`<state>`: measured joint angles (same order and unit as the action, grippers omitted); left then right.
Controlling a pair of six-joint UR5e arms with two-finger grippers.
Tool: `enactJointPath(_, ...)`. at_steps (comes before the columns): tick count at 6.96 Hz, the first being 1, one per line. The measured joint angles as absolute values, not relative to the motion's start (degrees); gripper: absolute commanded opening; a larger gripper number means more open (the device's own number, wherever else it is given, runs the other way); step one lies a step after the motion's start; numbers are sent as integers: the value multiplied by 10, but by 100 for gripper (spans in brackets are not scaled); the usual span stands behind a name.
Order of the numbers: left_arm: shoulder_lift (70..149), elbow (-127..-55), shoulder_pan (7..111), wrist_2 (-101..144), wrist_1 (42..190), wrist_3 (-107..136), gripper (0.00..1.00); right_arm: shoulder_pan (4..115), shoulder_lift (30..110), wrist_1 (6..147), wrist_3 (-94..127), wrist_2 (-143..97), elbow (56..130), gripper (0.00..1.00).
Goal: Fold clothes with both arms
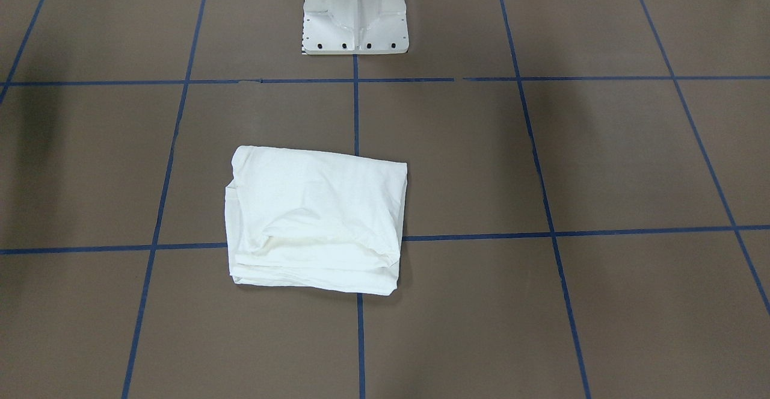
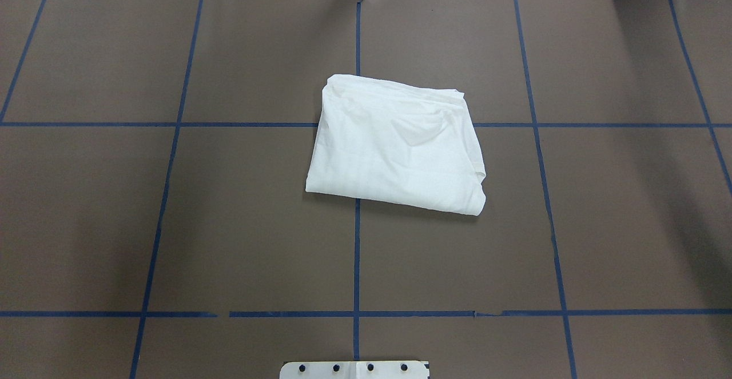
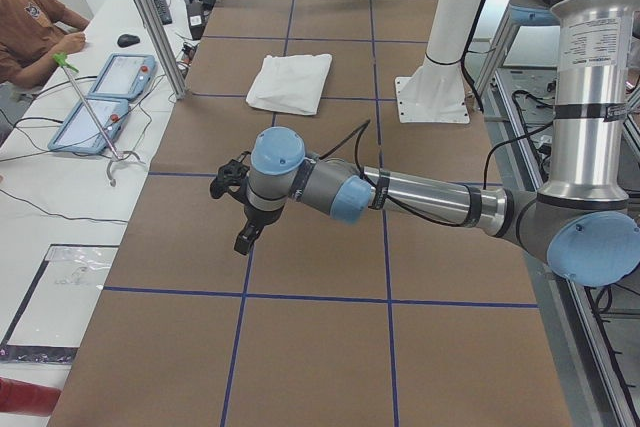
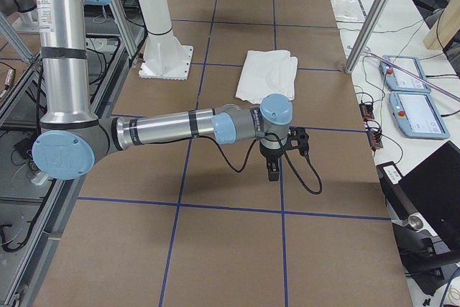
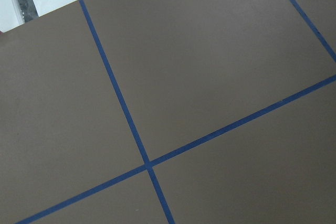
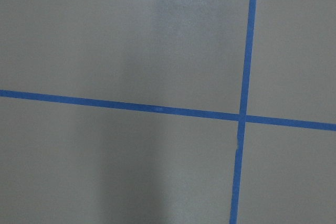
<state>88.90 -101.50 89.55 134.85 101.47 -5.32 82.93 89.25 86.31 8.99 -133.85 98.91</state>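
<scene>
T-shirt [image 2: 394,144], surely soft and limp, lies folded near the pedestal base [image 1: 355,14], best pinched at its corners I judge, while my left gripper [image 3: 246,235] and right gripper [image 4: 272,170] hang well apart from that base, fingers spread or closed I cannot tell.

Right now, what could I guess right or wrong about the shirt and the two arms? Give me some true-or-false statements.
1. The white shirt lies folded on the brown table. True.
2. A pincer is holding the shirt. False: the left arm and the right arm are both out over bare table, well away from it.
3. The shirt lies across blue tape lines. True.
4. The white pedestal base stands on the shirt. False: it stands apart from it.
</scene>
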Motion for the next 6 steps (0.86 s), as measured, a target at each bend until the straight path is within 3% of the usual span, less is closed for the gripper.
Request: enactJointPath(6,894,-1015,896,1353,980,-60,100,829,894,863,92,-1344,986,100)
